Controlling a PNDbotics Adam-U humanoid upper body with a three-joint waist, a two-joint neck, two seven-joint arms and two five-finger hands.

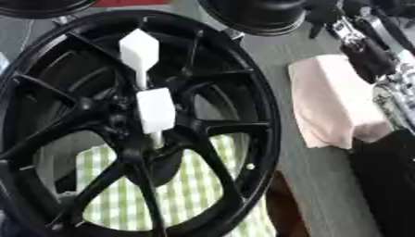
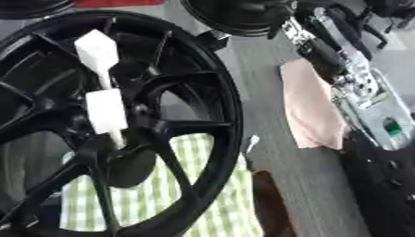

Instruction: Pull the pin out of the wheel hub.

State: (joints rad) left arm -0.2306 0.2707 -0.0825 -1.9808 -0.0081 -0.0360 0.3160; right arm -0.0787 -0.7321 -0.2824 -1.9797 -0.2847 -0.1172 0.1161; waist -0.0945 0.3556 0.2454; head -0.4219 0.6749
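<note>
A black spoked wheel hub (image 1: pixel 243 115) stands tilted and fills the left of both views. Two white block-headed pins stick out of it. The upper pin (image 1: pixel 139 50) sits over a spoke, its thin stem pointing down. The lower pin (image 1: pixel 155 111) has its stem in the hub's centre. My right arm (image 2: pixel 356 88) runs up the right side, well away from both pins. Its hand (image 2: pixel 285 19) is dark and blurred at the top, next to another black wheel. My left hand shows in no view.
A second black wheel (image 1: pixel 251 16) lies at the top centre, and part of a third (image 1: pixel 40 7) at the top left. A pink cloth (image 1: pixel 332 102) lies on the grey table right of the hub. A green checked cloth (image 1: pixel 194 185) shows through the spokes.
</note>
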